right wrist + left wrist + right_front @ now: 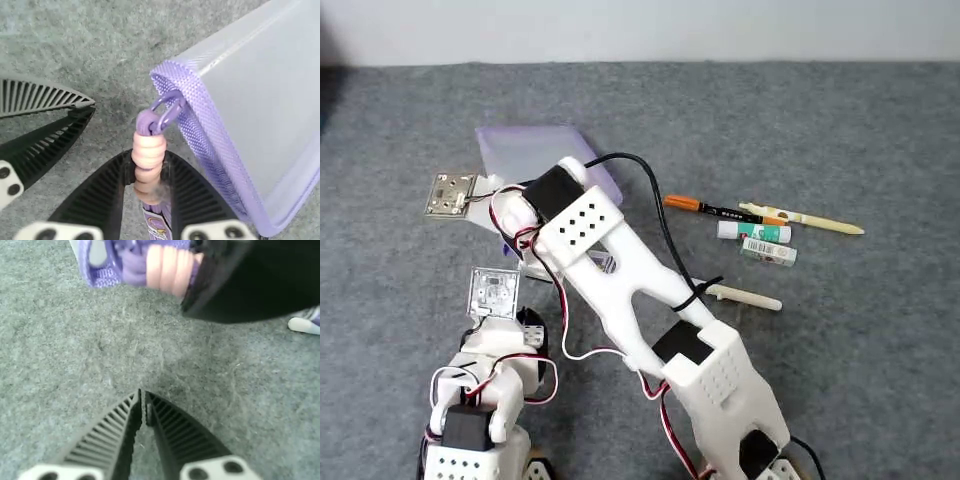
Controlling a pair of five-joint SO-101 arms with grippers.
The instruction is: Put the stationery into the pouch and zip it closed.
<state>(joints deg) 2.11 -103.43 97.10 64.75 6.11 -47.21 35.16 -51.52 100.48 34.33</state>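
The translucent lilac pouch lies at the back left of the grey mat. Its corner with the purple zipper band fills much of the right wrist view. My right gripper is shut on the zipper pull, a peach ribbed bead on a purple ring. My left gripper is shut on nothing, low over the mat just in front of that pull. Several stationery items lie on the mat right of the pouch: an orange-capped pen, a cream pen, a glue stick and a small tube.
Another cream pen lies beside the right arm's long white link, which crosses the middle of the mat. The left arm's base stands at the front left. Bare grey mat stretches to the far right and back.
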